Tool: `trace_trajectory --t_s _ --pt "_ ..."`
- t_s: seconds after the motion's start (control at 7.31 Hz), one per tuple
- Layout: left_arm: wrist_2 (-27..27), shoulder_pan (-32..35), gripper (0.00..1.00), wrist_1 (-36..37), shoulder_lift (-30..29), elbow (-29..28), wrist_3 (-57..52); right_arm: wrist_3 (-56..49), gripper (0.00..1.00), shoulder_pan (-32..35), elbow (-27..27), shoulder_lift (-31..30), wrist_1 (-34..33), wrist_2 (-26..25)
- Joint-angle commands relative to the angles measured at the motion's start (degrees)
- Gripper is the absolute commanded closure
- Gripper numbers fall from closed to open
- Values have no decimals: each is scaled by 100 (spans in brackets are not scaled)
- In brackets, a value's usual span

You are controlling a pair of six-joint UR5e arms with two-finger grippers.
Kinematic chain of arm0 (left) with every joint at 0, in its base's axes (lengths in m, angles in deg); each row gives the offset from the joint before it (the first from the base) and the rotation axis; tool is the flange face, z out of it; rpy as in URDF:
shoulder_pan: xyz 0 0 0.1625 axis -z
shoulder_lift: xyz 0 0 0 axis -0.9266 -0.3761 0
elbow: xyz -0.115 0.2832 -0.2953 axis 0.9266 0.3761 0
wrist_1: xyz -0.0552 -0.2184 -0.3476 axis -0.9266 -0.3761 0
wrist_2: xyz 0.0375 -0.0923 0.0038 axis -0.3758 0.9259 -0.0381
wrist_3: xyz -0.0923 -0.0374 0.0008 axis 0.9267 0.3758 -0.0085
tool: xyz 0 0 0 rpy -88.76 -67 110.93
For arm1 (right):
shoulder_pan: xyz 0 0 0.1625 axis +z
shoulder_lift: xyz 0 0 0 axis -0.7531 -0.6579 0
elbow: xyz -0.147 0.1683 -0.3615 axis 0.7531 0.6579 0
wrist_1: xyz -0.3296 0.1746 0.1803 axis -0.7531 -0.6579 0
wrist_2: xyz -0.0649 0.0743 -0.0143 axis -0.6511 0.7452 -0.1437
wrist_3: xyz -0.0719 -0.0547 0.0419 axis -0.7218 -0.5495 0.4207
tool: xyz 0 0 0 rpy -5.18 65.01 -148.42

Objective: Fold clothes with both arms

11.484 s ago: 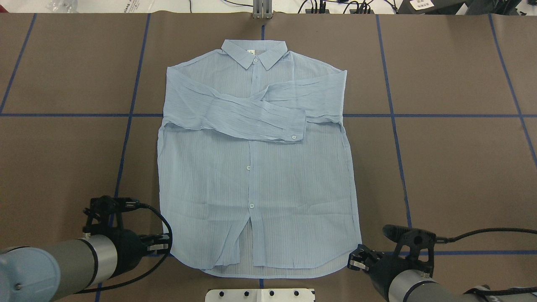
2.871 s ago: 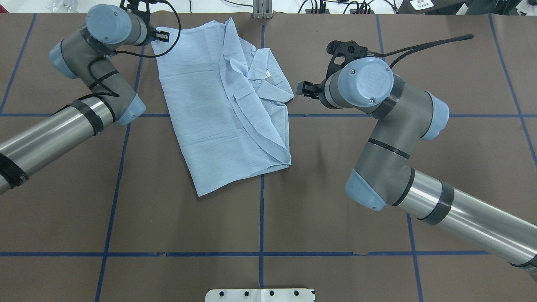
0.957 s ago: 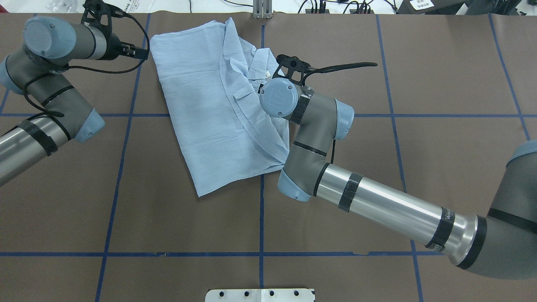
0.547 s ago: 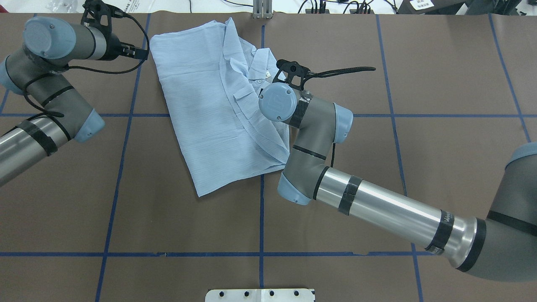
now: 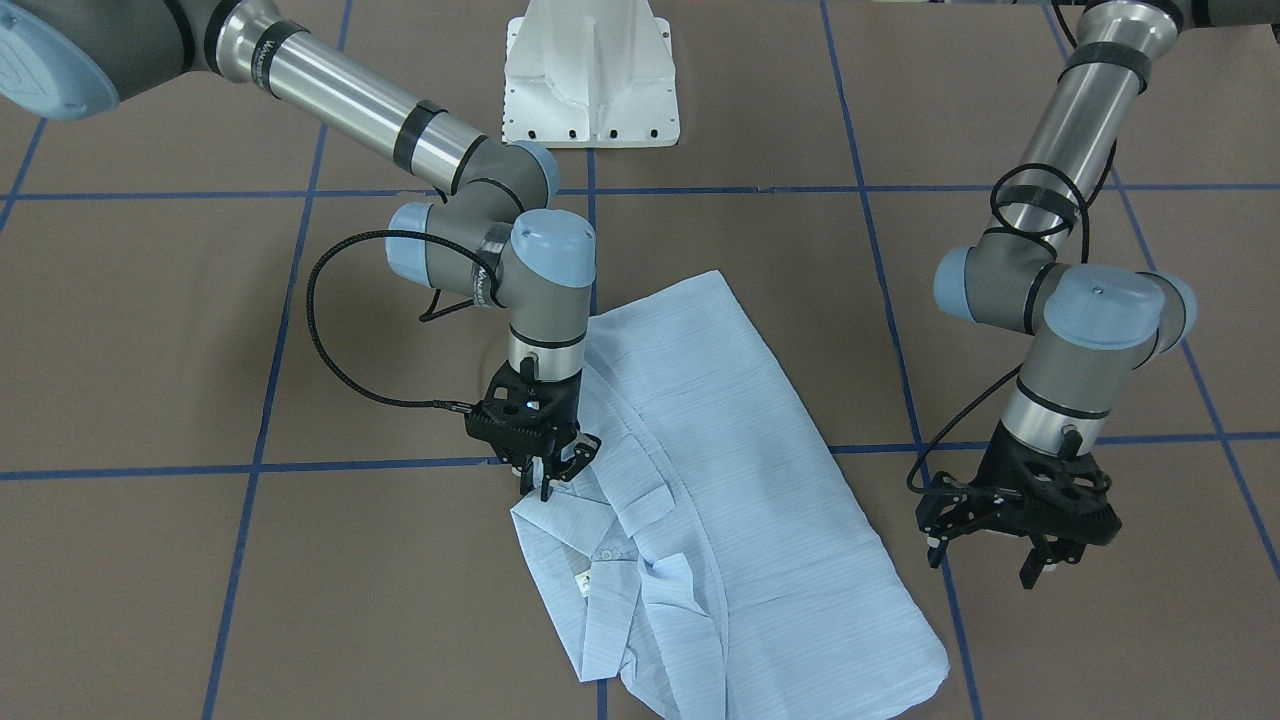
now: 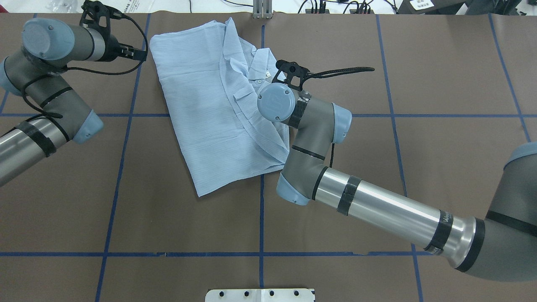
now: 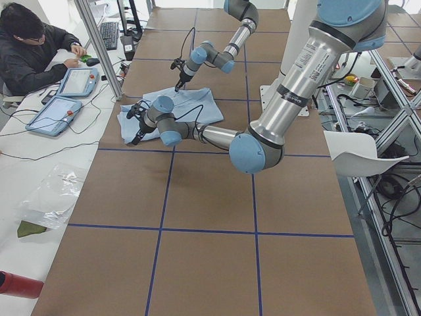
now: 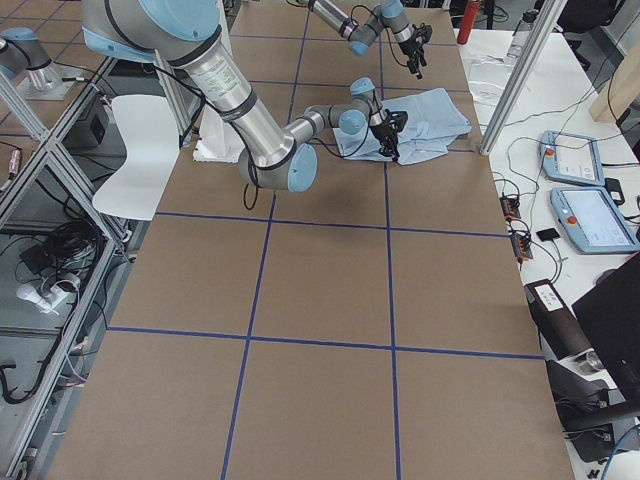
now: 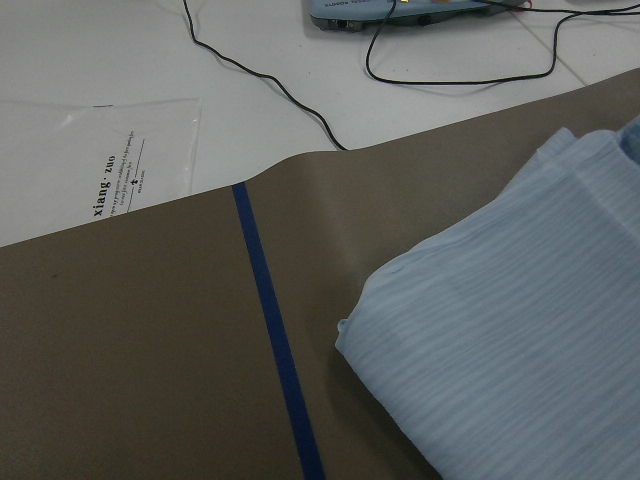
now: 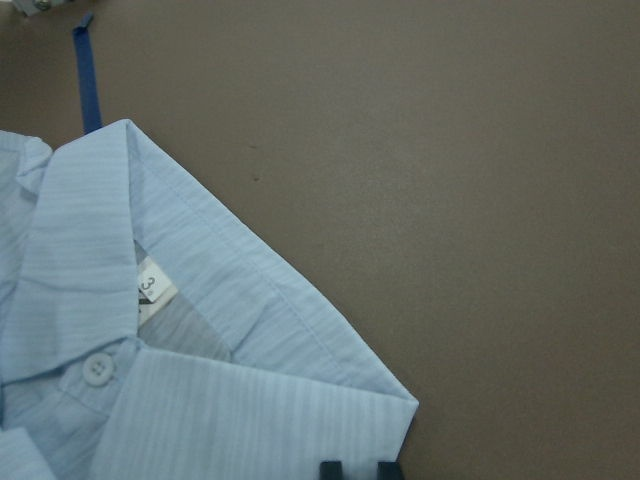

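Left arm point(image 6: 29, 140): enters at the left edge of the overhead view with its elbow bent and its wrist turned toward the far side of the table.
Left hand point(image 5: 985, 563): fingers spread wide and holding nothing. It hangs above the table just beside the shirt's far left corner, apart from the cloth.
Tape line point(image 9: 270, 330): blue, crossing the brown cover just beside that corner of the shirt in the left wrist view.
Shirt point(image 6: 209, 117): light blue and finely striped, folded into a long slanted bundle. It lies flat on the far half of the table, between the two hands. Its left part is smooth, and the collar and loose folds lie along its right side.
Collar point(image 10: 90, 230): pointed and lying open, with a white size tag point(image 10: 150, 285) inside it and a small white button point(image 10: 97, 368) just below.
Right hand point(image 5: 555, 478): slanting down at the shirt's right edge, close to the collar. Two dark fingertips point(image 10: 330, 468) show at the bottom of the right wrist view, close together with a narrow gap, next to a folded corner. Whether they pinch the cloth cannot be told.
Right arm point(image 6: 390, 214): enters from the lower right of the overhead view and reaches across the table, its wrist overlapping the shirt's right edge.
Table point(image 6: 377, 167): brown cover divided into a grid by blue tape.
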Motion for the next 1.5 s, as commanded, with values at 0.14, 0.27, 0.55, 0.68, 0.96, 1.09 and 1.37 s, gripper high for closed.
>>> trace_trajectory --t_s 0.14,0.27,0.55,0.68,0.96,1.09,1.37 --pt "0 0 0 0 12 10 0 41 100 8 -57 27 9 0" --pt "0 0 0 0 12 10 0 32 100 17 -136 27 1 0" --pt "0 0 0 0 12 10 0 -20 100 26 -180 18 9 0" --pt "0 0 0 0 12 10 0 14 73 26 -180 18 18 0" --pt "0 0 0 0 12 10 0 -3 43 17 -180 88 -8 0" --pt "0 0 0 0 12 10 0 -20 43 8 -180 106 -43 0" --pt "0 0 0 0 12 10 0 32 46 -18 -128 62 -70 0"
